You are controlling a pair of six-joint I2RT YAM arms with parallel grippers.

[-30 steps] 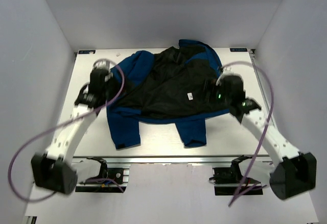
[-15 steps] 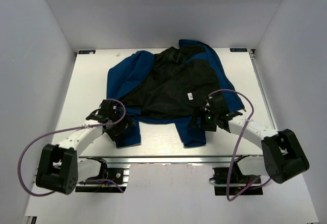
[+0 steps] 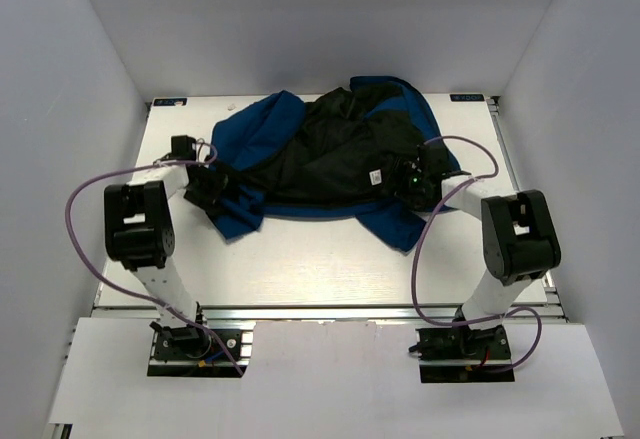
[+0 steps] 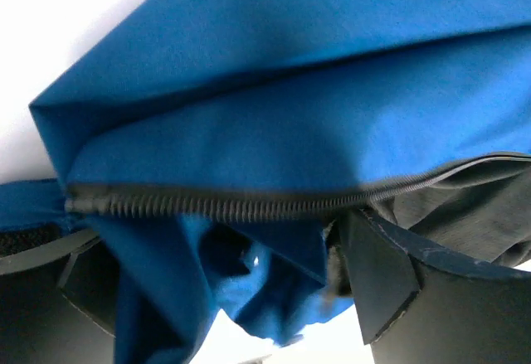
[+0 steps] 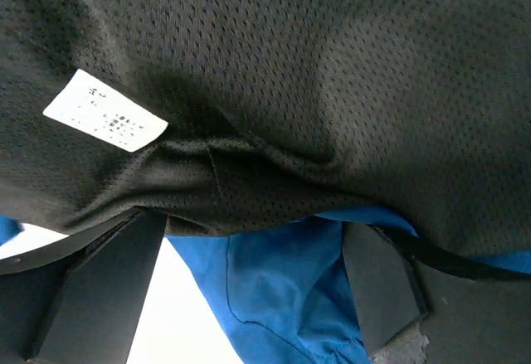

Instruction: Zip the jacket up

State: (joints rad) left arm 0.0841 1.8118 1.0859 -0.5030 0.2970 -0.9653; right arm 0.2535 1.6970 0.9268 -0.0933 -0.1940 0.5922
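Both arms have swung up from the near edge and reached in over the jacket (image 3: 330,159), so the left tool (image 3: 207,189) now sits at its left border and the right tool (image 3: 412,174) at its right border, where half a second ago they were low by the cuffs. With that move the sleeves (image 3: 237,217), which lay stretched toward us, have bunched in closer under the body. The jacket itself lies spread open across the far half of the tabletop (image 3: 300,259), dark lining (image 5: 290,65) upward and blue showing only round the edges, so nothing is zipped yet. From the left wrist we see a run of zipper teeth (image 4: 232,206) crossing between spread fingers (image 4: 382,273). That tool looks released, with cloth hanging in the gap but not pinched. From the right wrist we see lining and a white label (image 5: 104,119) above fingers (image 5: 377,285) that also stand apart, so that tool looks released as well. We judge this as the start of finding and gripping the two front edges. The slider is not visible to us in any view.
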